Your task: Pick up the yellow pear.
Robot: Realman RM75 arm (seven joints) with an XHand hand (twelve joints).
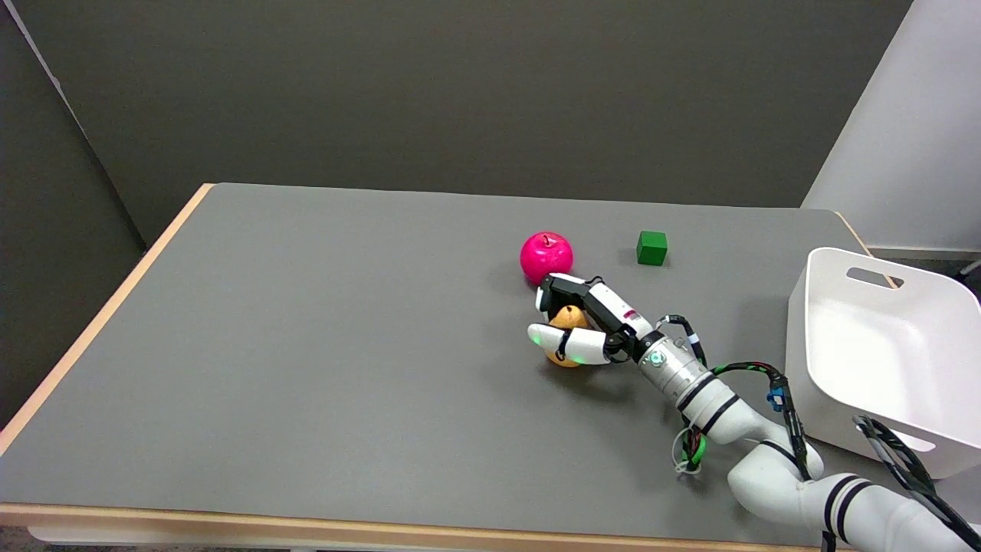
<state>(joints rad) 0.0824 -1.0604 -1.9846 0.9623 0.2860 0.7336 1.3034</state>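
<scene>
The right hand (576,322) reached in from the lower right on its white arm (774,468) and grasped the yellow pear (568,317). Black fingers (563,290) curled over the far side of the fruit, while a white thumb (563,340) crossed its near side, so that the pear showed both above and below that thumb. Whether the pear sat on the table (306,345) or was raised just clear of it could not be told; a soft shadow lay on the grey top beside it.

The pear was near the middle of the table, a little right of centre. A bright pink apple (546,256) stood just beyond the hand, close to the black fingers; whether they touched could not be told. A small green cube (651,248) stood farther right, well apart from the hand and near the far edge.

A white plastic bin (881,360) with a handle slot in its far wall sat tilted at the table's right edge. Coloured cables (755,373), black, green and red, looped along the forearm behind a silver wrist cuff (665,366). A small reddish mark showed on the back of the hand, too small to read. No other writing or brand could be made out.
</scene>
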